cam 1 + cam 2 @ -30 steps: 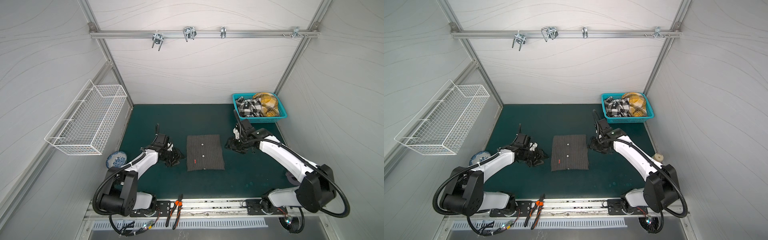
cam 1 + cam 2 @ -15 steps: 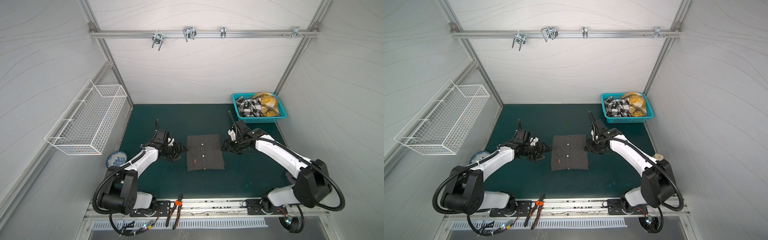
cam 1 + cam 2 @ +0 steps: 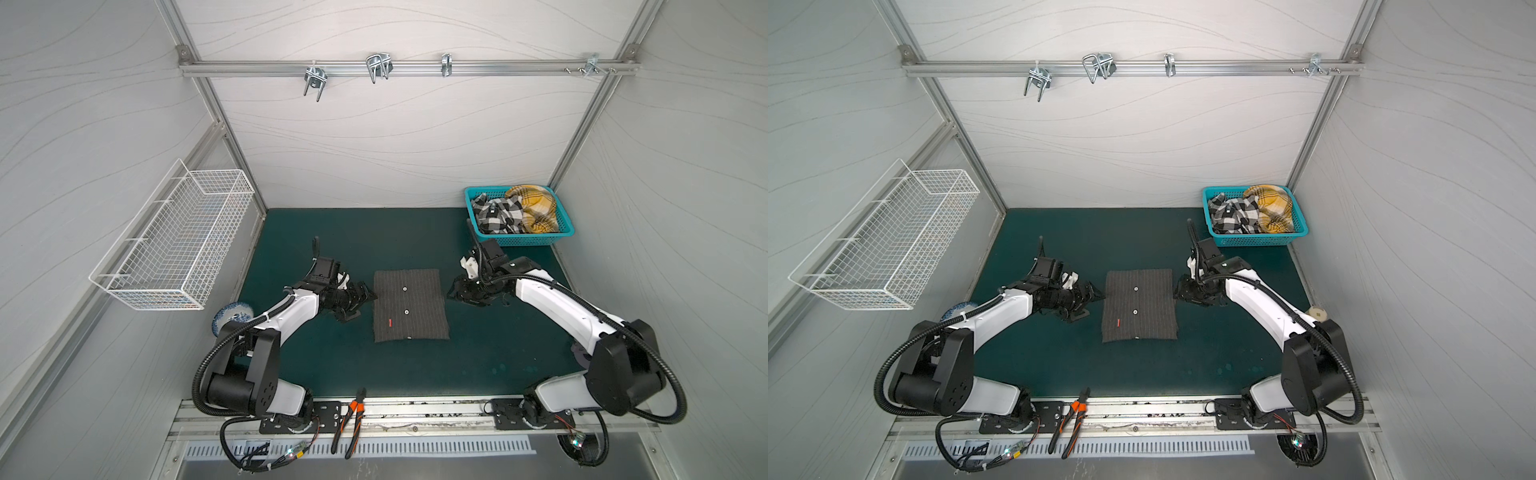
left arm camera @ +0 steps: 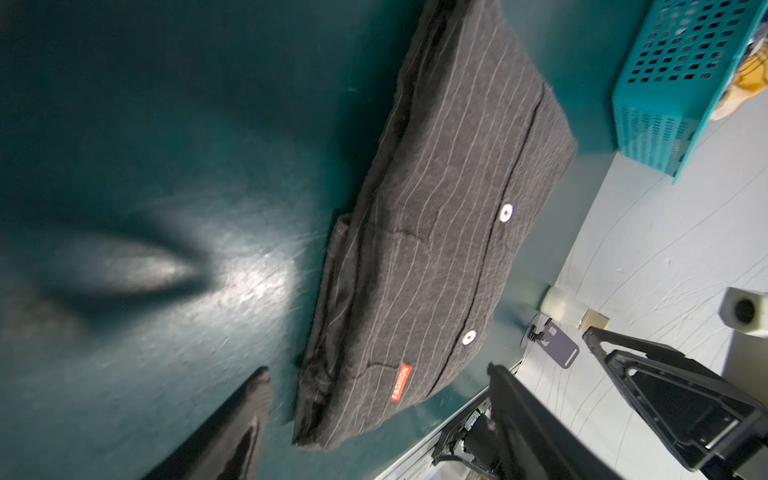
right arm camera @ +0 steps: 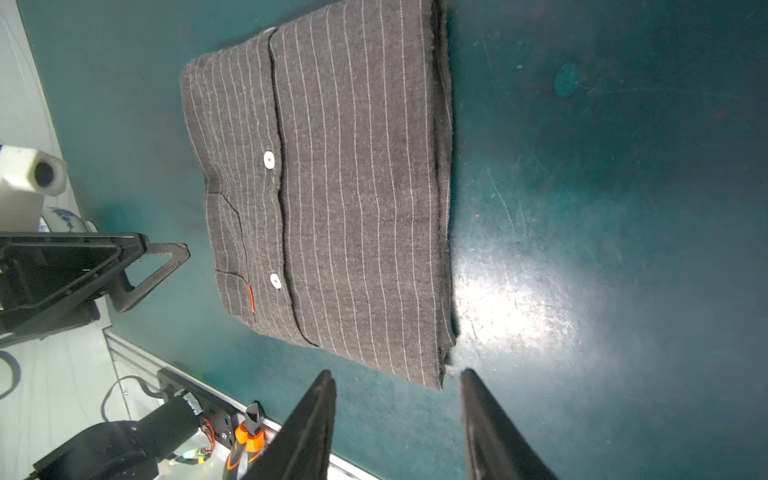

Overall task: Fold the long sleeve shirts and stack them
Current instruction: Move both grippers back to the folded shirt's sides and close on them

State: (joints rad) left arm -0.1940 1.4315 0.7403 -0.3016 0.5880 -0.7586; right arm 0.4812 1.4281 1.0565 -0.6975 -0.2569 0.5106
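The dark charcoal-grey pinstriped shirt [image 3: 410,305] lies at the centre of the green table [image 3: 415,374], its folding seemingly done, with left jaws wide open and right jaws part open, both empty beside it; next, likely grip the shirt by its sides.

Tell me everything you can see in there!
shirt: one, dark grey with pale pinstripes, folded, middle of the mat
mat: one, dark green, under everything
plastic basket: one, turquoise, far right corner
checked cloth: one, black and white, in the plastic basket
plaid cloth: one, yellow, in the plastic basket
wire basket: one, white, left wall
bowl: one, blue and white, mat's left edge
pliers: one, orange and black, front rail
left gripper: one, black, open, left of the shirt
right gripper: one, black, open, right of the shirt
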